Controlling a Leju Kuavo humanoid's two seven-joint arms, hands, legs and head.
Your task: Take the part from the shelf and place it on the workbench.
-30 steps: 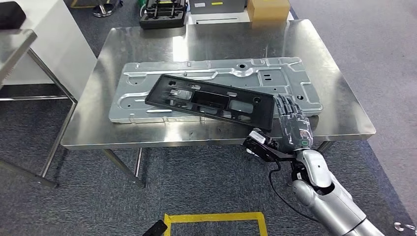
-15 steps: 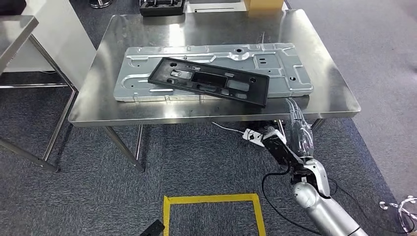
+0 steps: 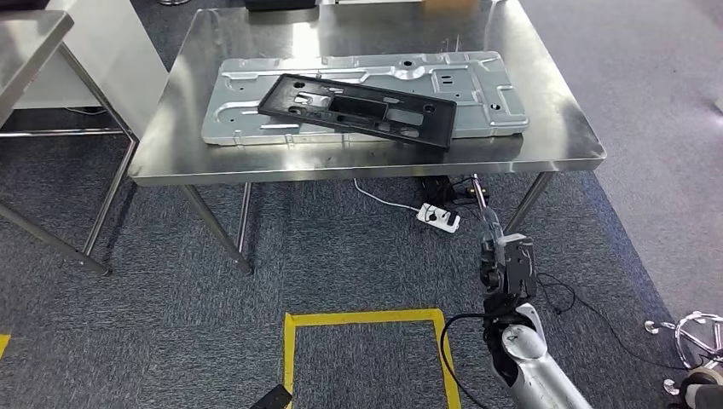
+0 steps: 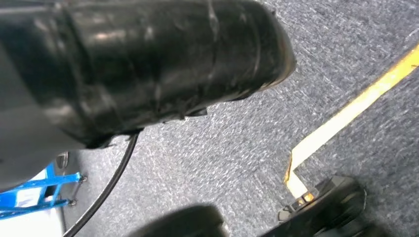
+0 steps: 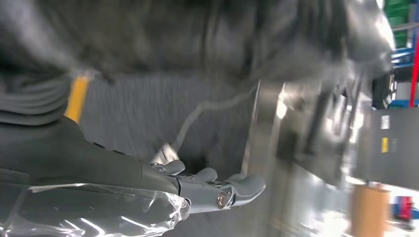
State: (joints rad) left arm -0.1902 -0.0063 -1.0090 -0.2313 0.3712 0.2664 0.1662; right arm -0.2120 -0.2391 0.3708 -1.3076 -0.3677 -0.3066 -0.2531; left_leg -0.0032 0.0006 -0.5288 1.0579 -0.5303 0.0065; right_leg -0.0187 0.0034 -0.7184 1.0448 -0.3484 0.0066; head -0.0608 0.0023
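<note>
Steel workbench (image 3: 546, 153) on grey carpet | black part (image 3: 356, 109) lies across metal plate (image 3: 477, 89) | right hand (image 3: 490, 228) below, fingers straight, empty

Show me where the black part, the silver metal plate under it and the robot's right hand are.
black part (image 3: 358, 109), head view, on its frame near the middle openings.
silver metal plate (image 3: 477, 81), head view, on its bare right end.
right hand (image 5: 207, 187), right wrist view, on the extended fingers.

The black plastic frame (image 3: 356, 110), long, flat and pierced with rectangular cutouts, lies slantwise on the silver stamped metal panel (image 3: 477, 85), which rests flat on the steel workbench (image 3: 546, 145).
</note>
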